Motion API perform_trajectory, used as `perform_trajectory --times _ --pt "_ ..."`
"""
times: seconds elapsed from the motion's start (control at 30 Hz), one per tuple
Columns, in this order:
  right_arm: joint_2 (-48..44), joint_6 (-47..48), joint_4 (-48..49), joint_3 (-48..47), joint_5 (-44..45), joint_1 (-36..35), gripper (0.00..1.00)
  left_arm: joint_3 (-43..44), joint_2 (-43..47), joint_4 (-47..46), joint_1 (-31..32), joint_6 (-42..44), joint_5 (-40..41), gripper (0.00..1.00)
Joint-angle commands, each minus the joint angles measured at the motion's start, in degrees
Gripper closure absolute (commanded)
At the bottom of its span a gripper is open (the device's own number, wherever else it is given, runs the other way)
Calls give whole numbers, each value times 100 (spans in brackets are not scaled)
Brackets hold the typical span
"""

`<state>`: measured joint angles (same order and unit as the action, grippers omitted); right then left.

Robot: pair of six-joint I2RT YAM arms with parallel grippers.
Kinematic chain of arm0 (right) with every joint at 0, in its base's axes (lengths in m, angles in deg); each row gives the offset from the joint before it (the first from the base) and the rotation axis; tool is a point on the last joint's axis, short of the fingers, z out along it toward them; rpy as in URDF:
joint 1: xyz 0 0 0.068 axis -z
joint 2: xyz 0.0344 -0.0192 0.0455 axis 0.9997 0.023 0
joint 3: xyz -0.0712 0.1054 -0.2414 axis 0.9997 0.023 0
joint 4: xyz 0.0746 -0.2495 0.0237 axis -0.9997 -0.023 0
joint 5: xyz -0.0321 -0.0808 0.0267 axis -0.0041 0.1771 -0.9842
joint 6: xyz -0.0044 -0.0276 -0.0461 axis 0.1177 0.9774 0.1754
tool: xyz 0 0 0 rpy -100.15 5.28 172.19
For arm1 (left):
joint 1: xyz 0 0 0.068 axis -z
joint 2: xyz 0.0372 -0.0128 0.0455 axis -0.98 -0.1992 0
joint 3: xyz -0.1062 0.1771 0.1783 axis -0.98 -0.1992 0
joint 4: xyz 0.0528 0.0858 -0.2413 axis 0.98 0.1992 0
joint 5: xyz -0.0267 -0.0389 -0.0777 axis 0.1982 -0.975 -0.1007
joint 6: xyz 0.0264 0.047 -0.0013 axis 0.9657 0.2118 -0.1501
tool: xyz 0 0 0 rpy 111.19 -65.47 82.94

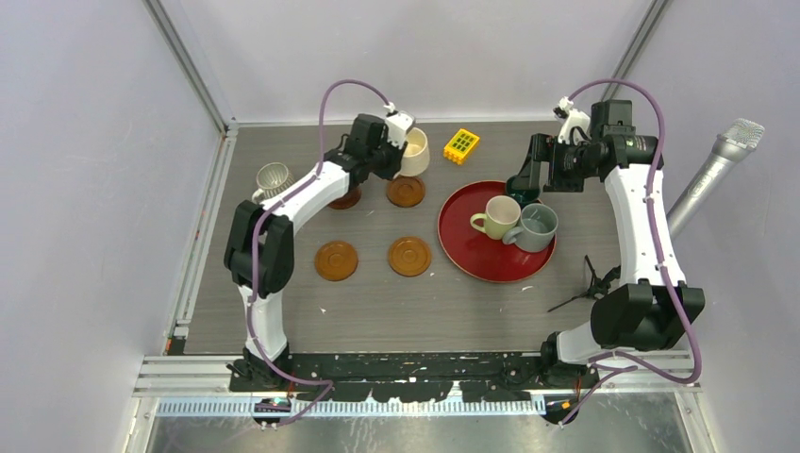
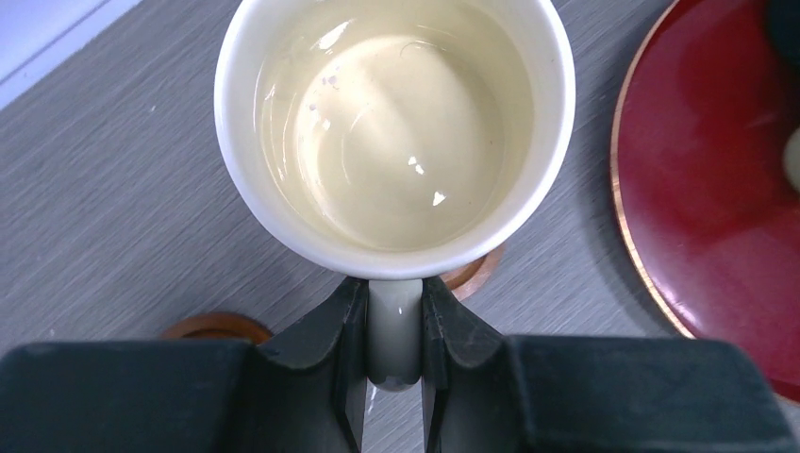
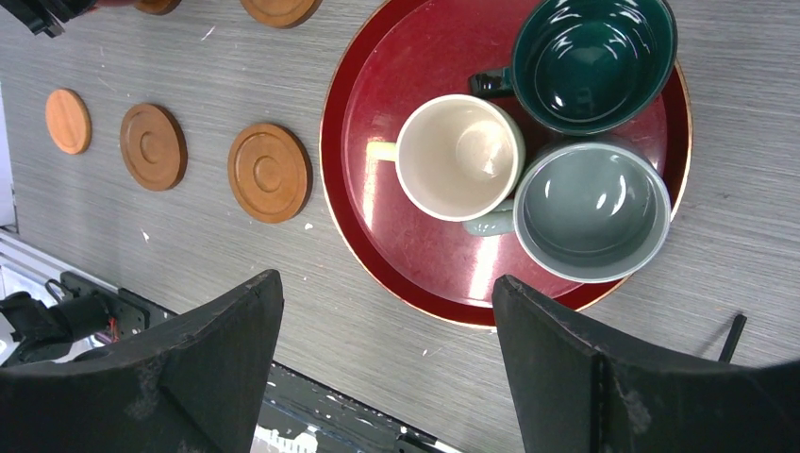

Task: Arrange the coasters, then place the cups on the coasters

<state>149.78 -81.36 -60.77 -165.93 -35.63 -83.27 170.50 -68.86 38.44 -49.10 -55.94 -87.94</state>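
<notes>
I'm in the cup-placing step. My left gripper is pinching the handle of the cream cup, with the jaws pressed against both sides of it. The cup is upright, its mouth facing the wrist camera. It sits off the far-left side of the red tray. A coaster peeks out from under the cup's near edge, so I judge the cup is not yet centred on it. Its base touches nothing yet.

The next move calls for bringing the cup squarely over that coaster and lowering it until the base seats inside the raised rim. Then I'd ease the jaws off the handle without dragging or tipping the cup.

My right gripper hangs over the tray, spread wide and holding nothing. On the tray stand the dark teal cup, the pale green cup and the grey cup, the last two touching. I reckon those are next.

Just left of the tray, on its near side, a bare coaster lies ready, with a second one further left. A ribbed cup stands farthest left of the tray.
</notes>
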Motion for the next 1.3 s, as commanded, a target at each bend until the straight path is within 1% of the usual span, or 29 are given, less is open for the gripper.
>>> perform_trajectory --times 0.0,0.2,0.5,0.67,0.83,1.23,1.27 --pt "7 -65 99 -223 -125 30 14 -87 467 -935 -179 194 -246 100" --pt "84 -111 99 -225 -161 30 14 -507 474 -1178 -278 493 -517 100" --pt "170 -85 34 -319 -187 30 14 -781 298 -1498 -278 780 -510 100" --pt "192 -77 30 -345 -179 30 14 -730 165 -1513 -278 784 -498 100" --pt "211 -68 28 -361 -162 30 14 -608 41 -1389 -278 616 -468 100" --pt "238 -48 40 -355 -129 30 14 -657 -73 -1367 -287 471 -453 100" --pt "244 -43 40 -355 -127 30 14 -665 -79 -1245 -288 457 -454 100"
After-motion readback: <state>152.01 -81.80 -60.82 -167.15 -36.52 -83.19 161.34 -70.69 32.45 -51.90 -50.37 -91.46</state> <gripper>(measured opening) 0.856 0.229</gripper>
